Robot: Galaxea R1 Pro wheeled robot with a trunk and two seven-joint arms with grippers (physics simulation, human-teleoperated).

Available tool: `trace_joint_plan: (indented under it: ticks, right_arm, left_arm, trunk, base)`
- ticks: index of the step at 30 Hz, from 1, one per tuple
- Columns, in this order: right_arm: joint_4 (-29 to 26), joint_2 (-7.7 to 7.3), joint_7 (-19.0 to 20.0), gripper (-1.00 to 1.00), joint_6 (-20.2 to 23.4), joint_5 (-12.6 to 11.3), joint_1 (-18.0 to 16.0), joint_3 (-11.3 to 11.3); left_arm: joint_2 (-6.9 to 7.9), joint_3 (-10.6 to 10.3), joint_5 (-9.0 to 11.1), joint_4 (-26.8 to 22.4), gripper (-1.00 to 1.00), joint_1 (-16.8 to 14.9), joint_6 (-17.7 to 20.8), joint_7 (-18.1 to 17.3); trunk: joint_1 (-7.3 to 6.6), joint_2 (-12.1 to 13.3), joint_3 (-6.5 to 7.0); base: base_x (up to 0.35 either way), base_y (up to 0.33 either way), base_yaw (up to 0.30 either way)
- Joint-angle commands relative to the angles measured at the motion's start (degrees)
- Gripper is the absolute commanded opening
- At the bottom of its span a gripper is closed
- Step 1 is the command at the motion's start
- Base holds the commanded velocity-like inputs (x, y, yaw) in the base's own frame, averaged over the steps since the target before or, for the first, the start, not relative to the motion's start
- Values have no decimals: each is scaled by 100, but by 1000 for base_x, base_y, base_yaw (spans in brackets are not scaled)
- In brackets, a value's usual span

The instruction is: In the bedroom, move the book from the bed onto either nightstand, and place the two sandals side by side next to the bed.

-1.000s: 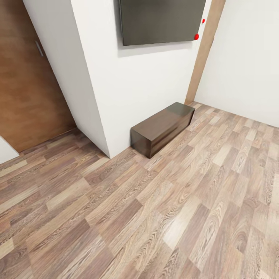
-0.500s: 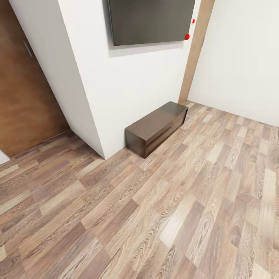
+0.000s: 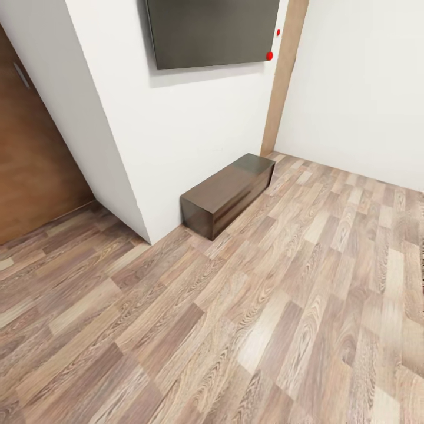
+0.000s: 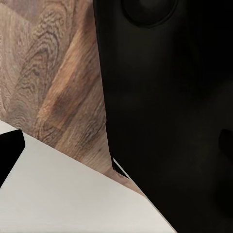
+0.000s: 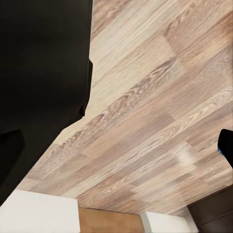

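Plank floor, white wall, low cabinet against it; robot likely in transit. Finger state of both grippers: cannot tell.

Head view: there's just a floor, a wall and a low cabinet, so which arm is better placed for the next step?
Neither, as far as I can tell. The cabinet and plank floor show, but no book, bed or sandals are within reach of either arm. The robot seems to be on its way.
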Motion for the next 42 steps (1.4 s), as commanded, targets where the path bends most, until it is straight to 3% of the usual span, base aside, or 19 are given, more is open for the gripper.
trace_joint_plan:
  ticks: [1,42]
  right_arm:
    - [-12,1,-22,100,51,-5,0,47]
    - [-18,4,-9,100,51,-5,0,52]
  left_arm:
    - [2,-50,56,-3,100,-1,-14,21]
    - [2,-50,56,-3,100,-1,-16,21]
  trunk:
    - [0,-2,-4]
    - [0,-2,-4]
  base:
    - [0,0,-130]
    - [0,0,-122]
